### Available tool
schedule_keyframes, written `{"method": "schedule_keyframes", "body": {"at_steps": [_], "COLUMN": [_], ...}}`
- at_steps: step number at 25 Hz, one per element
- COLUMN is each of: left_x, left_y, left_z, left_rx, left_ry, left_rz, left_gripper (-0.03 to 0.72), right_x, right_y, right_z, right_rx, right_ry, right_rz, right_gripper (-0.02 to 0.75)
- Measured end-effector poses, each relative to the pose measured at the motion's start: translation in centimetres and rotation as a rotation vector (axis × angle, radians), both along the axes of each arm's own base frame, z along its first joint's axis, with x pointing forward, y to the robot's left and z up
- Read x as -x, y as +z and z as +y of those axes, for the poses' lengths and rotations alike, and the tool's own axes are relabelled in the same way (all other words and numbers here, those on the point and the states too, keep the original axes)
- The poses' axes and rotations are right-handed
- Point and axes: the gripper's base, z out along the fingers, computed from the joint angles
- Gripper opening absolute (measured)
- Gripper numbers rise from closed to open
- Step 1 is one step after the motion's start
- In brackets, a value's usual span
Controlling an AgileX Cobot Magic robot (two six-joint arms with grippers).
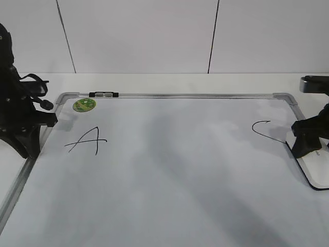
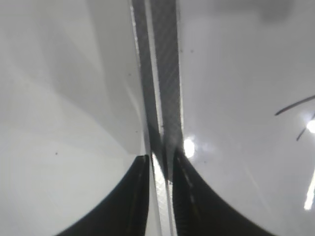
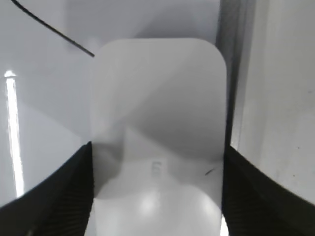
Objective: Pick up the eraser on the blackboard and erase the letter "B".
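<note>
The blackboard (image 1: 169, 175) lies flat and fills the table. On it I see a black "A" (image 1: 87, 140) at the left and a black "C" (image 1: 267, 131) at the right. No letter "B" shows between them. The white eraser (image 1: 317, 170) lies flat at the board's right edge and fills the right wrist view (image 3: 157, 98). My right gripper (image 1: 304, 149) (image 3: 157, 152) is down over it, with its fingers pressed against both long sides. My left gripper (image 1: 30, 150) (image 2: 160, 157) is slightly open and empty over the board's left frame rail (image 2: 162, 73).
A round green sticker (image 1: 84, 105) sits at the board's top left corner. A small black clip (image 1: 103, 94) is on the top rail. White table shows beyond the frame on the left, right and far sides, and a white wall stands behind.
</note>
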Motion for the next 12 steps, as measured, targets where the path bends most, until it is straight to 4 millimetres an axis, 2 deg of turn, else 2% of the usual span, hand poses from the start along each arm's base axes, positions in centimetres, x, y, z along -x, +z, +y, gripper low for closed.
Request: {"method": "schedule_keyframes", "body": {"at_steps": [12], "left_x": [0.02], "left_y": [0.0], "left_z": [0.0], "left_rx": [0.0], "left_ry": [0.0], "left_rz": [0.002], "left_gripper": [0.131], "right_x": [0.25], "right_y": [-0.02], "right_z": [0.01], "right_rx": [-0.004], "right_ry": [-0.016], "right_rz": [0.03], "right_gripper": [0.586]}}
